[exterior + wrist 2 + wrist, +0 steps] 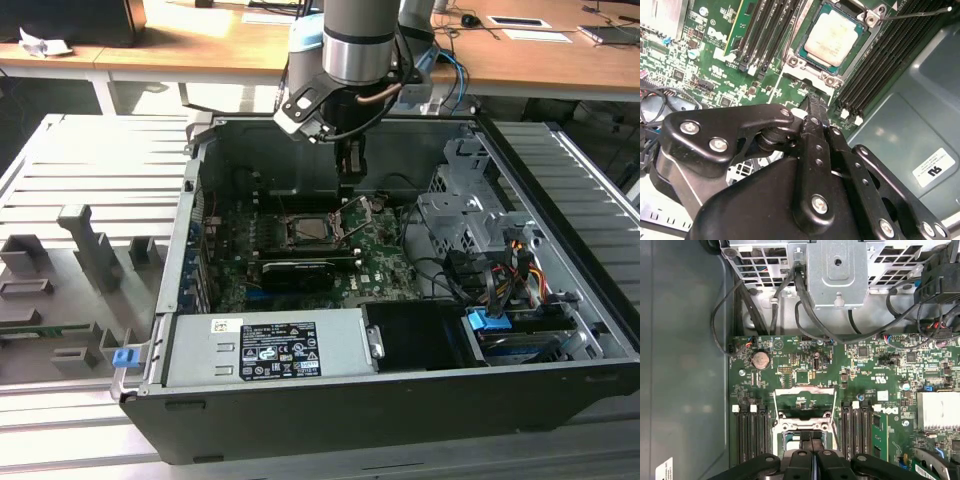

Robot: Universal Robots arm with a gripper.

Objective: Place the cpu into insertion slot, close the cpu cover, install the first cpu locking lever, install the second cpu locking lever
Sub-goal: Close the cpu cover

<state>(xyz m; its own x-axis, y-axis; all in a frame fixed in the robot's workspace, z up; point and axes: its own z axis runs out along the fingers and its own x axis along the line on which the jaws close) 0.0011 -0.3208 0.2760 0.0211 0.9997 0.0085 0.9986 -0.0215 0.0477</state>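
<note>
While the arm hangs down from the upper middle of the exterior view into the open computer case (300, 425), its gripper (352, 178) hovers above the green circuit board (390, 260), just behind the socket (308, 232). Both wrist views show the gripper (815, 102) (812, 445) with its two black fingers (805, 460) pressed together and nothing pinched between them.

The chip (832, 37) lies flat inside the socket (855, 52), its dull silver-beige top uncovered and the teal-green rim showing around it. The cover (805, 390), a thin silver frame with a square window, seems to stand raised on its hinge rather than lying over the chip, though the angle makes that hard to judge. The fingertips sit just beside it, and I cannot tell whether they touch it.

One thin wire lever (915, 13) sticks out from a corner of the socket, clear of the frame. Long black memory slots (765, 30) run along both sides of the socket.

Toward the lower part of the exterior view a grey power supply box (265, 350) fills the case's near edge. A metal drive cage (837, 270) with loose black cables stands past the board's end, and a round coin battery (760, 359) sits on the board.
</note>
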